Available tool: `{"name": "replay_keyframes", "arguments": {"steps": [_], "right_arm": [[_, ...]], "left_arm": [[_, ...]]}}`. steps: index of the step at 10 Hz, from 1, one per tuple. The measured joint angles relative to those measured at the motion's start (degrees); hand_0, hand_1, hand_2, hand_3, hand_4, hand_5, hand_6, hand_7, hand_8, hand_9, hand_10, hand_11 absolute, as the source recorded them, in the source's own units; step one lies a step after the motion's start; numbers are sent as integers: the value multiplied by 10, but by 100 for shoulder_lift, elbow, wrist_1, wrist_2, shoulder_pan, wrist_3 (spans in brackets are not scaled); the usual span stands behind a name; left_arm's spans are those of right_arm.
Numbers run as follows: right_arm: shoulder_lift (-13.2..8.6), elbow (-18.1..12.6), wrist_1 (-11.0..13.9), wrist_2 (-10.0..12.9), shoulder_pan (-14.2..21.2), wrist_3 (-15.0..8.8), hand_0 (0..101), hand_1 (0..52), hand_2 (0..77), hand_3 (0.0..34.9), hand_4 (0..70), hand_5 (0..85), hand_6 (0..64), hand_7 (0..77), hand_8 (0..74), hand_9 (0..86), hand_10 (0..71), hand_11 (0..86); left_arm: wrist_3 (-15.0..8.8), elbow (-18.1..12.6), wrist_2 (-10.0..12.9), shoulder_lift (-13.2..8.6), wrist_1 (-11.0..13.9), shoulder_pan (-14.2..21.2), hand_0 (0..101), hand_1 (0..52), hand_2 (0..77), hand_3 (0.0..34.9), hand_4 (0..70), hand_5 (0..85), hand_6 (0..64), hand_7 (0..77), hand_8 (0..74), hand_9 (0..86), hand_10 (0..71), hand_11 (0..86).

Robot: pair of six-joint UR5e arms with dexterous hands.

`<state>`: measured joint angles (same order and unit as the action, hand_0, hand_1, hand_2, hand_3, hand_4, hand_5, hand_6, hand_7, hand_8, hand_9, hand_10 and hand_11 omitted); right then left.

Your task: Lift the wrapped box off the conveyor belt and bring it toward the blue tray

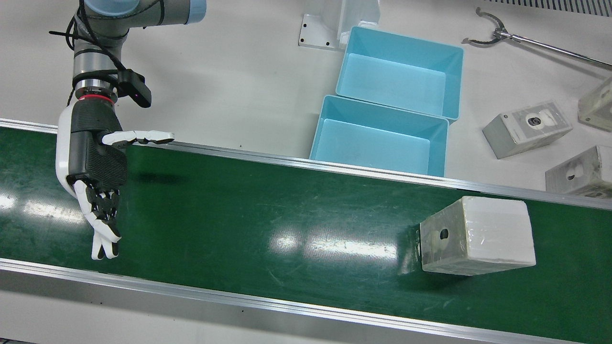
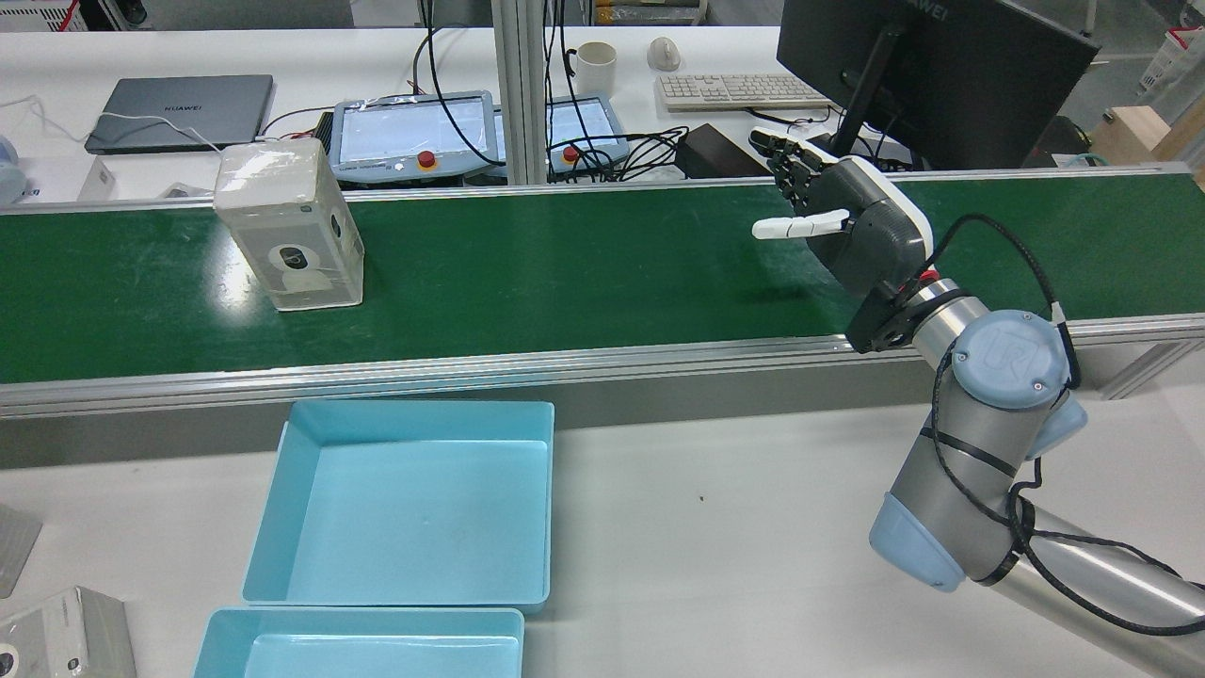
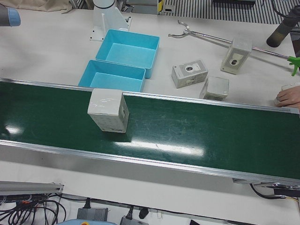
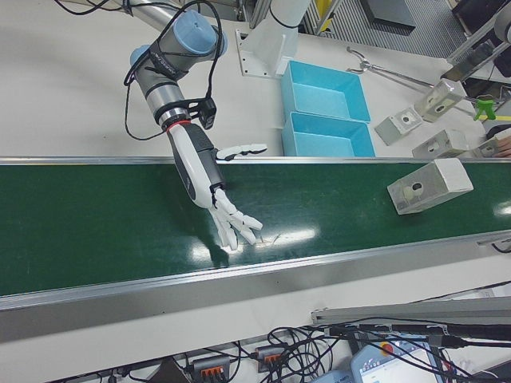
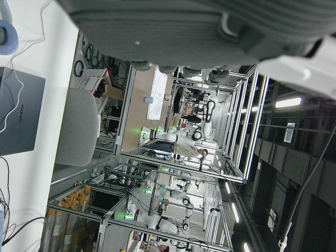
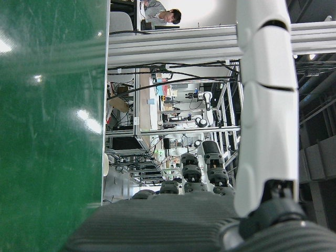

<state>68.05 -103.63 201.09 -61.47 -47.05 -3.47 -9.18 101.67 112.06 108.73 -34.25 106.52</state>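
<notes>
The wrapped box [image 1: 478, 234] is whitish with a round mark on its side. It stands on the green conveyor belt [image 1: 287, 205], in front of the two blue trays [image 1: 377, 138]. It also shows in the rear view [image 2: 287, 226], the left-front view [image 3: 108, 110] and the right-front view [image 4: 429, 185]. My right hand [image 1: 95, 177] is open and empty, fingers spread over the belt, far from the box along the belt; it also shows in the rear view [image 2: 838, 217] and the right-front view [image 4: 211, 179]. My left hand [image 5: 157, 26] shows its palm, thumb and fingertips in its own view and holds nothing.
A second blue tray [image 1: 401, 76] sits behind the first. Several other wrapped boxes [image 1: 526, 128] and a long grabber tool [image 1: 526, 40] lie on the white table beyond the belt. A person's hand [image 3: 288, 97] rests at the table's edge.
</notes>
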Motion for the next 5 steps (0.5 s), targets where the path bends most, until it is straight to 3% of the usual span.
{"name": "replay_keyframes", "arguments": {"steps": [5], "right_arm": [[40,0,0,-4,10,26,486,164,98,0,93,169,33,27,0,27,0,5]], "left_arm": [[0,0,0,0,0,0,0,0,11,0,0,11,5,5,5,0,5,5]]}}
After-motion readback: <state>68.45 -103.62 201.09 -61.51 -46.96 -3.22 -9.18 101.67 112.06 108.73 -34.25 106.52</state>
